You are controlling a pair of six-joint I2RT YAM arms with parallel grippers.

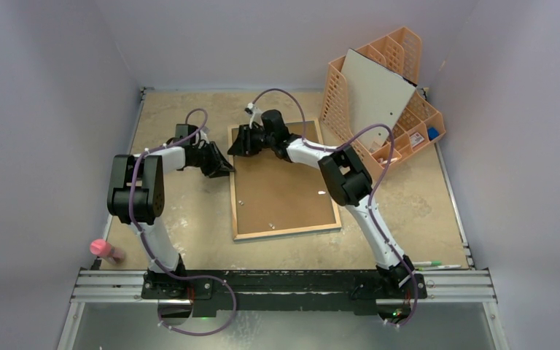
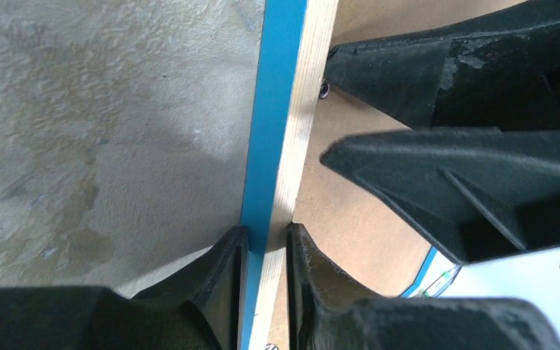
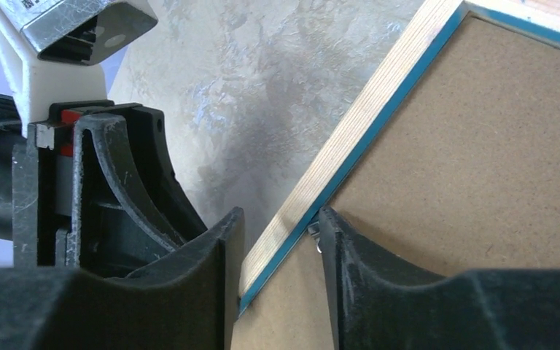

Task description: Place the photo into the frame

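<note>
1. L fingers (image 2: 222, 292) are clenched on the frame (image 2: 273, 109) rim, one each side, at its left edge nr the far corner.
2. R fingers (image 3: 211, 270) straddle the same rim at the far-left corner. They're slack: a gap shows betw. one tip & the wood.
3. Frame lies back side up mid-bench (image 1: 182, 109), brown backing (image 1: 281, 186) on top.
4. Far right: orange organiser (image 1: 408, 51) nr frame's far-right corner, w/ a pale board (image 1: 375, 91) leaning in it.

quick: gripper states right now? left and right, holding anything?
left gripper: closed on the edge of the frame.
right gripper: open, jaws apart over the frame's rim, holding nothing.
</note>
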